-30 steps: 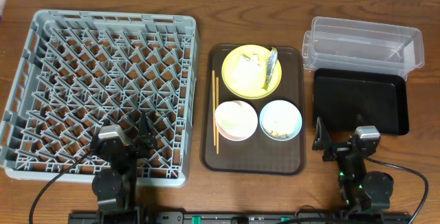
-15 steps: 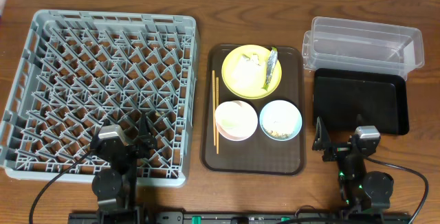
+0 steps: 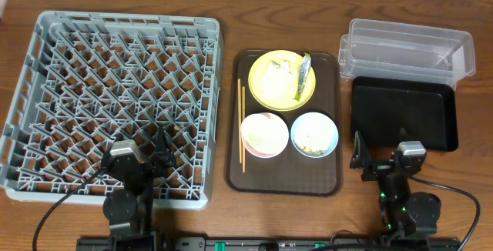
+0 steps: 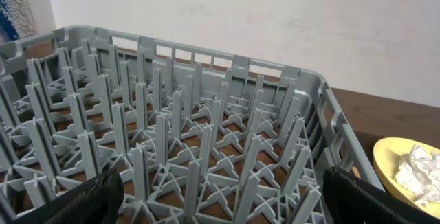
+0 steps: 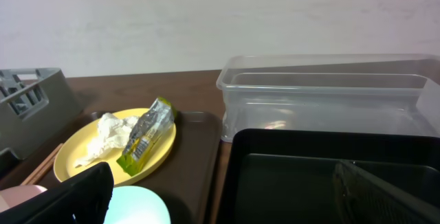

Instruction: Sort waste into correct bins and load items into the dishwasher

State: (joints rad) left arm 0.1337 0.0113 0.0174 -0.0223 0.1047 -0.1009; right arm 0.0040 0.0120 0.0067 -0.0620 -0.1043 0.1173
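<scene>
Item: green-yellow wrapper [image 5: 146,137], lying on the yellow plate [image 5: 152,159] beside the crumpled tissue [image 5: 104,129]. I judge it light, limp and slippery; pinch one end edge. Left gripper [image 4: 220,207] and right gripper [image 5: 227,200]: fingers spread wide, holding nothing.

crumpled tissue [image 3: 274,68], green wrapper [image 3: 303,76], on yellow plate [image 3: 264,91]
</scene>
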